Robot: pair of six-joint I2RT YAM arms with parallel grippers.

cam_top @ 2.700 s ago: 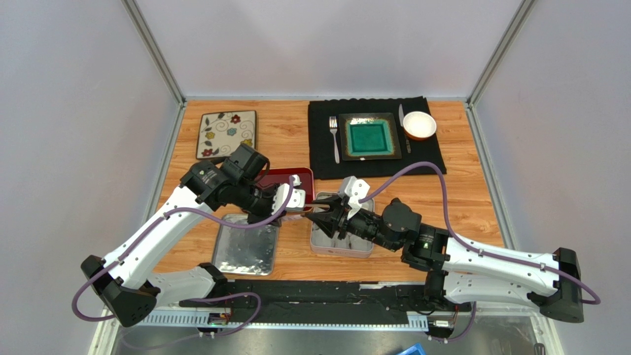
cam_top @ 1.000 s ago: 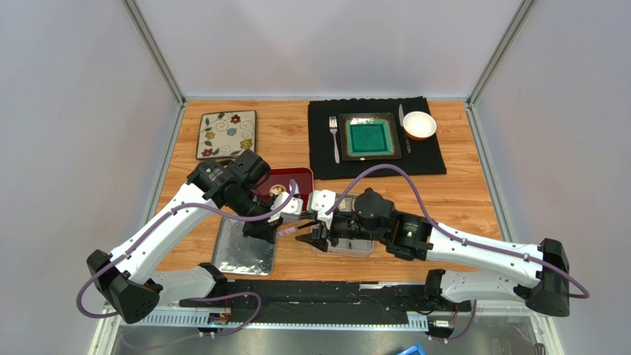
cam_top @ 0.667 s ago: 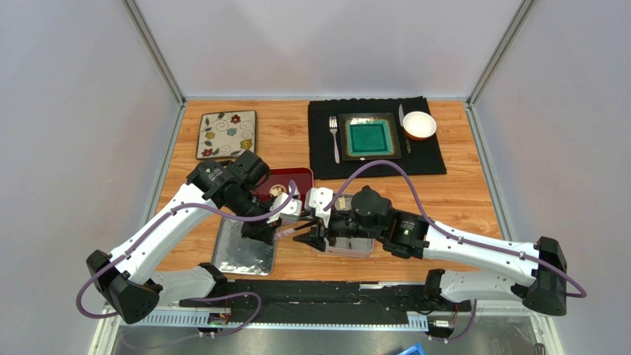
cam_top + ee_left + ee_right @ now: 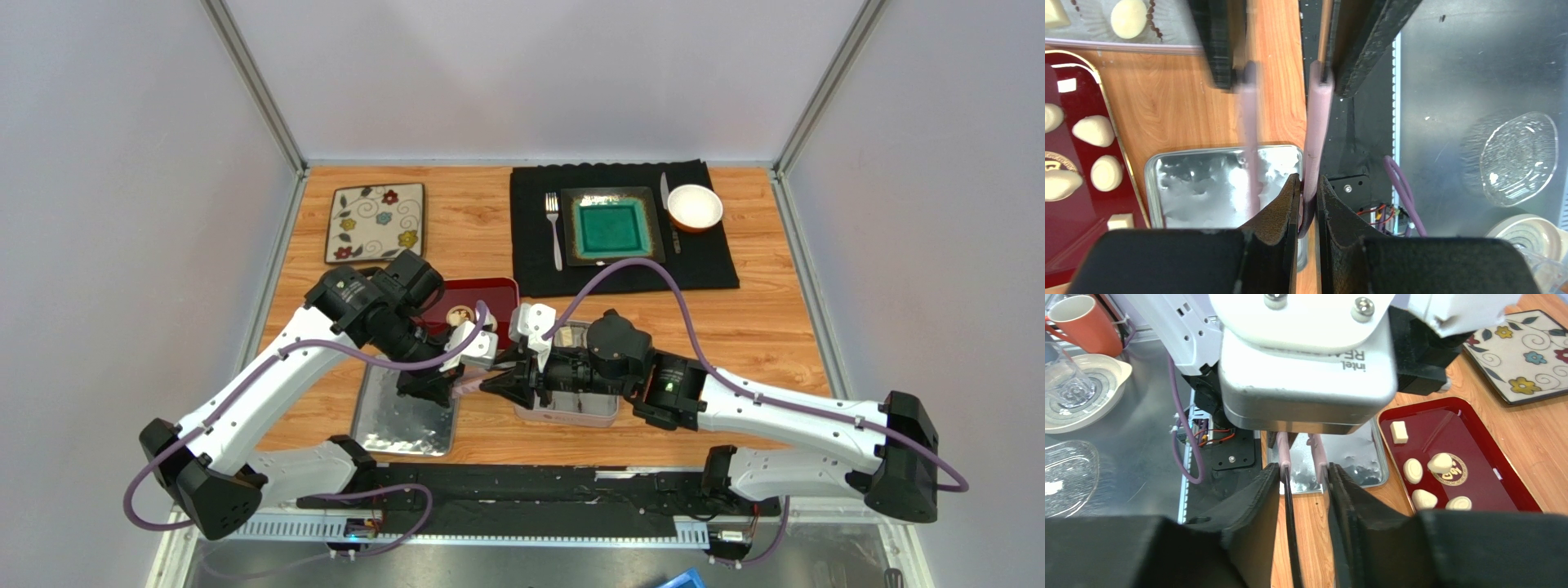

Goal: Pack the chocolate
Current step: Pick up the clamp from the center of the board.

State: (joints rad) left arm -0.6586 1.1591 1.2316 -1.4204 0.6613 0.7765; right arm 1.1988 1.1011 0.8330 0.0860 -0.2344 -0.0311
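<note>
The chocolate [image 4: 1094, 131] lies on the red tray [image 4: 1082, 226]: five pale pieces are in the left wrist view, well apart from both pincers and touched by neither. Two of them are egg-shaped, and their long axes run across that view, roughly square to the tongs. The others are round or square, with no clear direction. One more round piece [image 4: 1128, 17] sits in a paper cup [image 4: 1161, 24] at the top edge of that view.

From above, the tray sits just beyond the spot where the two pincers meet, on the far side of them on the desk [image 4: 773, 331]. It lies left of the left pincer [image 4: 1308, 180] in that arm's own view and right of the right pincer [image 4: 1300, 471] in the other wrist view.

The left pincer is narrow, clamped on one arm of the pink tongs [image 4: 1315, 122], above a shiny metal tray [image 4: 1198, 184]. The tongs run lengthwise straight away from it toward the right pincer. That pincer stands half narrowed around both arms of the tongs, each arm against a finger. Whether it truly squeezes them I cannot tell.
</note>
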